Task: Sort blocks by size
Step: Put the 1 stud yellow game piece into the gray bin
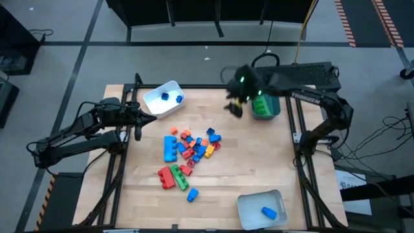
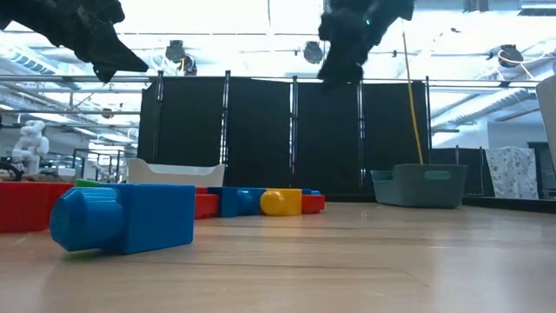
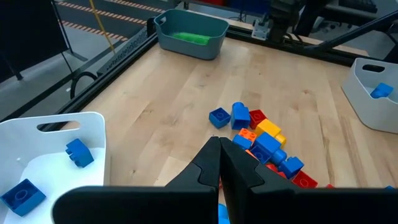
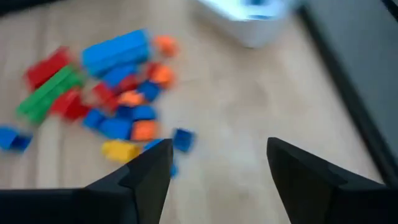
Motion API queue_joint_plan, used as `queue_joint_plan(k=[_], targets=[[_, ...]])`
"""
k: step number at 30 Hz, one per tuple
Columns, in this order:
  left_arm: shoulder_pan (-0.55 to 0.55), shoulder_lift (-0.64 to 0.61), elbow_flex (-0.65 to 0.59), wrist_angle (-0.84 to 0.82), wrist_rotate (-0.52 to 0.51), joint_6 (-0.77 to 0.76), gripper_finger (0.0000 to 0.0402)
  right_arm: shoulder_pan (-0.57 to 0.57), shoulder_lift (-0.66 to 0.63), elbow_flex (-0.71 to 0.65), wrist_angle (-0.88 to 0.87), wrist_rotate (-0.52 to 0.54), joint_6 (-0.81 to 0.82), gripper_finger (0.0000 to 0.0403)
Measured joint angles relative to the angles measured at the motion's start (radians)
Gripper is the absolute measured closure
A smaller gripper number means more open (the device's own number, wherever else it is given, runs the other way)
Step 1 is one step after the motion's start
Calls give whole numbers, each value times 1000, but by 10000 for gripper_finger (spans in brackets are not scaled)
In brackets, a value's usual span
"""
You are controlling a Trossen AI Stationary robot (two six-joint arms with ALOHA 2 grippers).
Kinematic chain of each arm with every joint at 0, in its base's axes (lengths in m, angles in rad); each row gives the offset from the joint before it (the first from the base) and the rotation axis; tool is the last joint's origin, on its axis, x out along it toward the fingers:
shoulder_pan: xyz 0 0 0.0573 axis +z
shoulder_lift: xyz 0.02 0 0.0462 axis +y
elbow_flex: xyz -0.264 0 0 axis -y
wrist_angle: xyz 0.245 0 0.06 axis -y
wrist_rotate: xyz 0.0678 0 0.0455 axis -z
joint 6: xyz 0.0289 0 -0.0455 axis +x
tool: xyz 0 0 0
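The blocks (image 1: 191,152) lie in a loose heap on the middle of the table: red, blue, green, orange and yellow, with a lone blue one (image 2: 122,217) near the front edge. My right gripper (image 1: 234,107) hangs open, high over the table beside the teal tray (image 1: 265,107). Its fingers (image 4: 217,168) have nothing between them, and the heap (image 4: 112,93) lies beyond them. My left gripper (image 1: 145,116) waits shut near the far-left white tray (image 1: 165,98). Its fingers (image 3: 219,168) point toward the heap.
The far-left white tray holds two blue blocks (image 3: 78,152). The teal tray (image 3: 189,31) at the far right holds a green block (image 1: 261,103). A second white tray (image 1: 262,210) at the near right holds one blue block (image 1: 269,212). Bare wood surrounds the heap.
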Motion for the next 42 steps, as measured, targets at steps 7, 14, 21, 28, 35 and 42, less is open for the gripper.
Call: queue_joint_plan(k=[7,14,21,28,35,42], targets=[[0,0,0,0,0,0,391,270,134,-17,39,130,-186,159],[0,0,0,1,0,1,391,389,342,-17,116,190,-223,158],[0,0,1,1,0,0,391,417,464,-16,153,197,-232,158],[0,0,1,0,0,1,391,414,476,-15,200,230,-245,158],[0,0,1,0,0,1,391,423,469,20,151,275,-300,158],[0,0,1,1,0,1,391,436,468,20,161,295,-361,158]])
